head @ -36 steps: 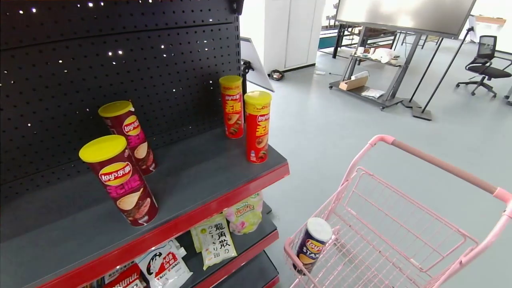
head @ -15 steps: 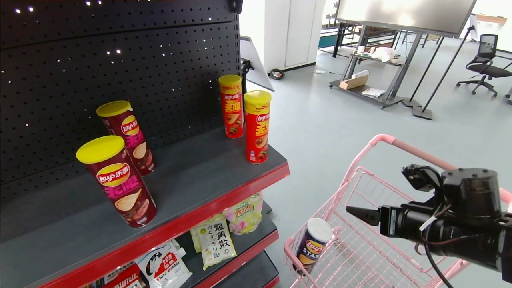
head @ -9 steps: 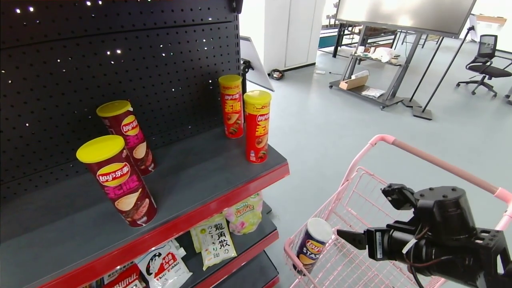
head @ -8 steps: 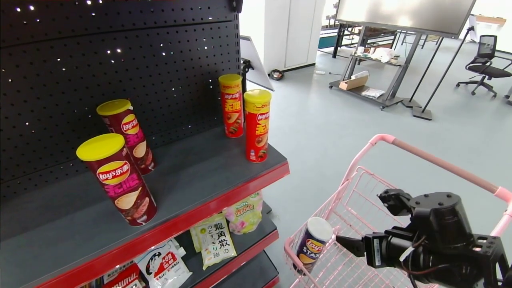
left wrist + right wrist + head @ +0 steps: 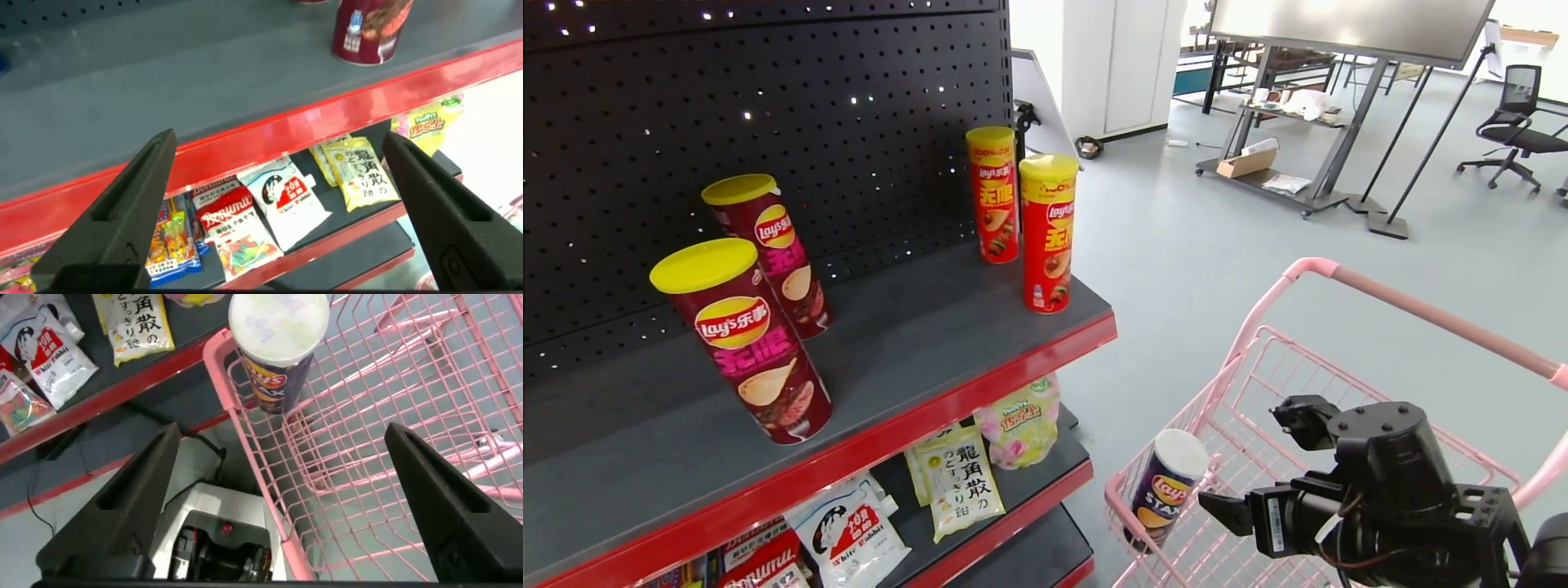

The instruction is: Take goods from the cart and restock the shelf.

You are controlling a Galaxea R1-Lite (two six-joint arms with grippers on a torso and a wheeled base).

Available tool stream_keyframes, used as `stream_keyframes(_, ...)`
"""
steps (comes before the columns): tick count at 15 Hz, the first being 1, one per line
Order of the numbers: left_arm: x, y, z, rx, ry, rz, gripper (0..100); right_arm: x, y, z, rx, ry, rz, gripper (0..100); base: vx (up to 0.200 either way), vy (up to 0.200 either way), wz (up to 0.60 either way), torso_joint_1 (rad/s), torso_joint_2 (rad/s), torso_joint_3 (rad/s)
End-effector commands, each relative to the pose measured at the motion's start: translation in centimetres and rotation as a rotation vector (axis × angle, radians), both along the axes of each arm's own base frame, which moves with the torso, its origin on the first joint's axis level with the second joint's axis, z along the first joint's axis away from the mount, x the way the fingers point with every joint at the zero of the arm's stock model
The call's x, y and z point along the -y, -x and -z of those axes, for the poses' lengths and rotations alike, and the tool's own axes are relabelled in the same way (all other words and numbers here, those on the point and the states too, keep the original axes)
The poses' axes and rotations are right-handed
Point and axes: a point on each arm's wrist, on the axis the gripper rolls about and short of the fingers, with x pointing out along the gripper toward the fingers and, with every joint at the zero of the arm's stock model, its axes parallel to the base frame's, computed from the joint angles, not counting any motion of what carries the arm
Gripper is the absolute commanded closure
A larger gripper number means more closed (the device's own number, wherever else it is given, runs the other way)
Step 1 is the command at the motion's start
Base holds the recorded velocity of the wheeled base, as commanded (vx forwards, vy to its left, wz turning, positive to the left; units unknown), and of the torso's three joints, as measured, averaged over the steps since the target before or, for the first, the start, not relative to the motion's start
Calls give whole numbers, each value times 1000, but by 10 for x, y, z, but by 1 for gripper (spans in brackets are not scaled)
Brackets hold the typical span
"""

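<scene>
Item under inspection: one dark-blue chip can [image 5: 1168, 490] with a pale lid. It sits in the corner of the pink cart [image 5: 1339, 282] nearest the shelf [image 5: 915, 351] and tilts against the wire wall. Whether its base sits flat on the basket floor cannot be made out through the mesh.

Handling, as judged: this is probably a light cardboard tube, stiff along its length but easily dented by a hard squeeze across it. The printed wrap looks smooth and may slip. The lid is probably a push-on cap and a poor place to grip. The best hold is across the body, about mid-height, with the fingers on opposite sides. The tilt and the wire close behind the can leave little room for the far finger.

Right arm: it reaches out over the cart with the wrist tilted well downward. The right gripper [image 5: 1241, 457] points toward the can and stops short of it, not touching. Its fingers are spread wide, with nothing between them. From the wrist camera the can lies ahead of the open span.

Left arm: the left gripper [image 5: 278, 137] faces the shelf's red front edge, above the snack bags [image 5: 282, 200] on the tier below. Its fingers are also spread wide and hold nothing.

Shelf stock: two maroon cans [image 5: 739, 343] and two red cans [image 5: 1045, 233] stand upright, with bare board between the pairs.
</scene>
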Motion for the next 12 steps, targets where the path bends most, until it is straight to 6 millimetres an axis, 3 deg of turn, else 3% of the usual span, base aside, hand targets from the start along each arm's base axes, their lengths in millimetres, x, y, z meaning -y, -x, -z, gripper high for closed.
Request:
stream_keyframes(1, 0, 0, 0, -1, 0, -1, 0, -2, -3, 0, 16, -10, -1, 0, 0, 0, 0, -154, 349, 203)
stream_keyframes(7, 0, 0, 0, -1, 0, -1, 0, -7, -4, 16, 32, -16, -17, 0, 0, 0, 0, -13, 32, 19)
stream_keyframes(12, 0, 0, 0, -1, 0, -1, 0, -9, -8, 17, 43, -16, -22, 0, 0, 0, 0, -84, 223, 131)
